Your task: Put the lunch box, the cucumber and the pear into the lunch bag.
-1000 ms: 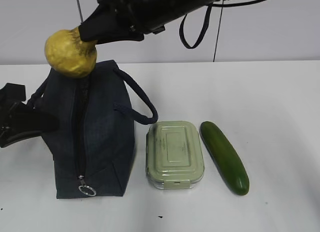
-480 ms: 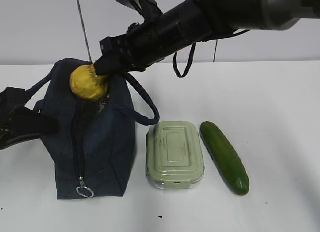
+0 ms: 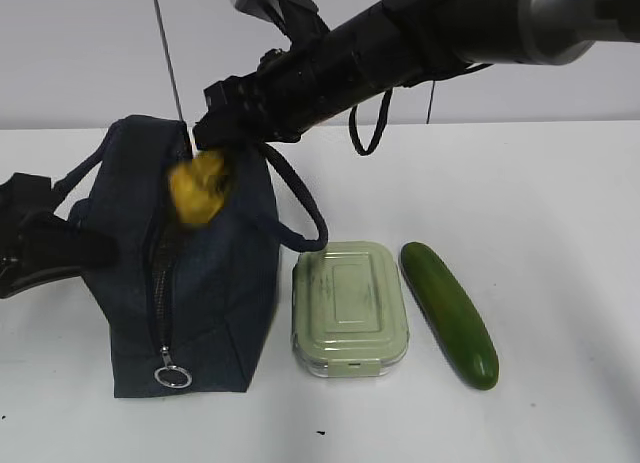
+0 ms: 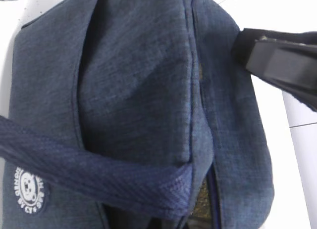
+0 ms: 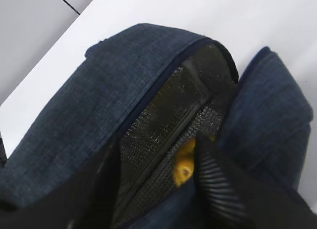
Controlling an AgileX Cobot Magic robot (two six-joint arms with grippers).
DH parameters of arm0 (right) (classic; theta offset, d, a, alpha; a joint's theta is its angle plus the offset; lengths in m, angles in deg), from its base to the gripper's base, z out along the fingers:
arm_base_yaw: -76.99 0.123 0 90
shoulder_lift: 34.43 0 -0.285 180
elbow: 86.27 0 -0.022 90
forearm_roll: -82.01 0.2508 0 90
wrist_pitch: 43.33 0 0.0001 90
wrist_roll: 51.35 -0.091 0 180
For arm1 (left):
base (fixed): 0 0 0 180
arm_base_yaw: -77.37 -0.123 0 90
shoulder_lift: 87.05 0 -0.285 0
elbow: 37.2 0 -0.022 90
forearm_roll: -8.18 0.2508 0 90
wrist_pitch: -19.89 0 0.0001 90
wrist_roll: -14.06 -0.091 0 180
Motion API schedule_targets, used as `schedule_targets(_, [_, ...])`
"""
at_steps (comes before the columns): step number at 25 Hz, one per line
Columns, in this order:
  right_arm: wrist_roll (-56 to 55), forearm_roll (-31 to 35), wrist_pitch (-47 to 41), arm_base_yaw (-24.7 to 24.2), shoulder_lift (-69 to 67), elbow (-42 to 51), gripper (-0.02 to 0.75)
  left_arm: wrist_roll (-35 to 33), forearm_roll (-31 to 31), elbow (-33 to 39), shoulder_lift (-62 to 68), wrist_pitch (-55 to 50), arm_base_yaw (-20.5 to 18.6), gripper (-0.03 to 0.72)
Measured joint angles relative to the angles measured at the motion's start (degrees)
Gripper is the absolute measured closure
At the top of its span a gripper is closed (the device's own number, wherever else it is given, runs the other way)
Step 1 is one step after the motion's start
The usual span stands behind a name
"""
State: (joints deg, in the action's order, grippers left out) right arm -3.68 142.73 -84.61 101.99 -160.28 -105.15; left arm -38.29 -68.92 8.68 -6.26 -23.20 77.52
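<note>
The navy lunch bag [image 3: 215,283] stands at the left with its top zipper open. The yellow pear [image 3: 197,188] sits blurred in the opening, just below my right gripper [image 3: 212,133], whose arm reaches across from the upper right. In the right wrist view my right gripper [image 5: 153,155] is open over the mesh-lined opening [image 5: 163,120], with the pear [image 5: 183,164] beyond its fingers. My left gripper [image 3: 40,248] is at the bag's left side, shut on its handle [image 4: 99,174]. The pale green lunch box [image 3: 350,308] and the cucumber [image 3: 450,313] lie right of the bag.
The bag's metal ring pull [image 3: 173,376] hangs at its front end. The other handle loop [image 3: 300,208] droops toward the lunch box. A white table [image 3: 560,213] extends to the right. A thin pole [image 3: 165,53] stands behind the bag.
The right gripper carried the pear down from above the bag to its opening and let go of it. The pear now sits lower, inside the opening. The left gripper has stayed put.
</note>
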Motion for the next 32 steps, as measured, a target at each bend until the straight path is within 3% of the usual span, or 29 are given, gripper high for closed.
schedule_targets(3, [0.0, 0.11, 0.0, 0.0, -0.13, 0.0, 0.318, 0.0, 0.0, 0.0, 0.0, 0.0, 0.0, 0.706])
schedule_targets(8, [0.0, -0.52, -0.25, -0.63, 0.98, 0.0, 0.3, 0.0, 0.0, 0.0, 0.0, -0.05, 0.0, 0.706])
schedule_targets(13, [-1.52, -7.65, -2.23, -3.51, 5.28, 0.0, 0.299, 0.0, 0.07, 0.0, 0.0, -0.05, 0.0, 0.706])
schedule_targets(24, [-28.71, -45.44, -17.84, -5.3, 12.29, 0.0, 0.297, 0.0, 0.14, 0.0, 0.0, -0.05, 0.0, 0.706])
schedule_targets(28, [-36.05, -54.29, -26.3, -5.3, 12.29, 0.0, 0.297, 0.0, 0.14, 0.0, 0.0, -0.05, 0.0, 0.706])
schedule_targets(32, [-39.28, -58.52, -28.8, -5.3, 12.29, 0.0, 0.297, 0.0, 0.14, 0.0, 0.0, -0.05, 0.0, 0.706])
